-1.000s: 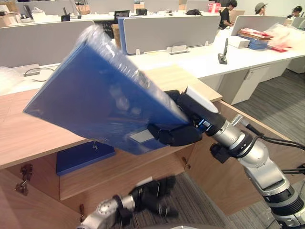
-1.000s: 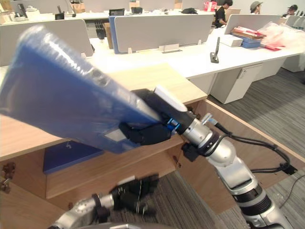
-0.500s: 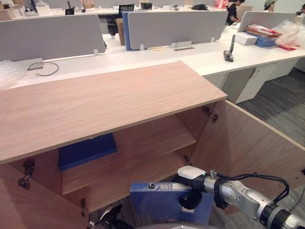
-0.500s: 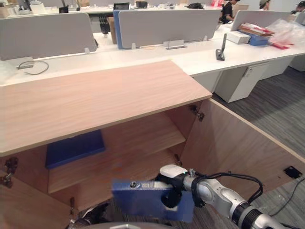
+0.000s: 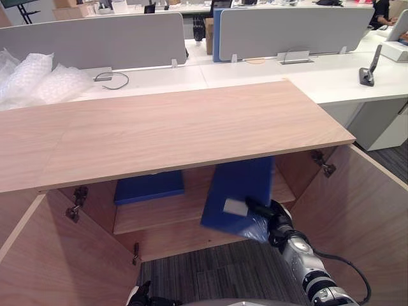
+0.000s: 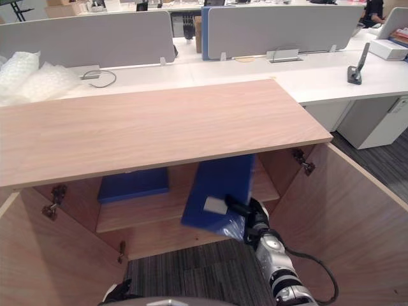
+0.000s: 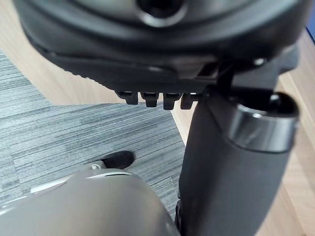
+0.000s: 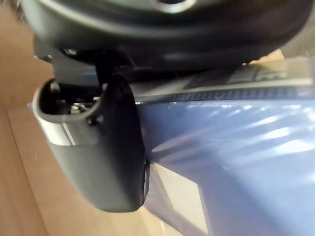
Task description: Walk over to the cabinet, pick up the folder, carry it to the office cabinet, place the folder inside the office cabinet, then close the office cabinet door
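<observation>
Folder (image 5: pixel 239 191): held tilted, upper edge under the cabinet (image 5: pixel 191 127) top, above the shelf (image 5: pixel 159 217); probably angled to clear the opening.
Left hand (image 7: pixel 157 29): hung idle over carpet (image 7: pixel 59 128); open and empty.
Right hand (image 8: pixel 98 147): clamped on folder's lower corner, likely to steer it inward.

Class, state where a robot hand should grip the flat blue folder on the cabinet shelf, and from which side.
Probably its front edge, coming from the open front: the flat folder lies on the shelf, and the cabinet top blocks any approach from above.
</observation>
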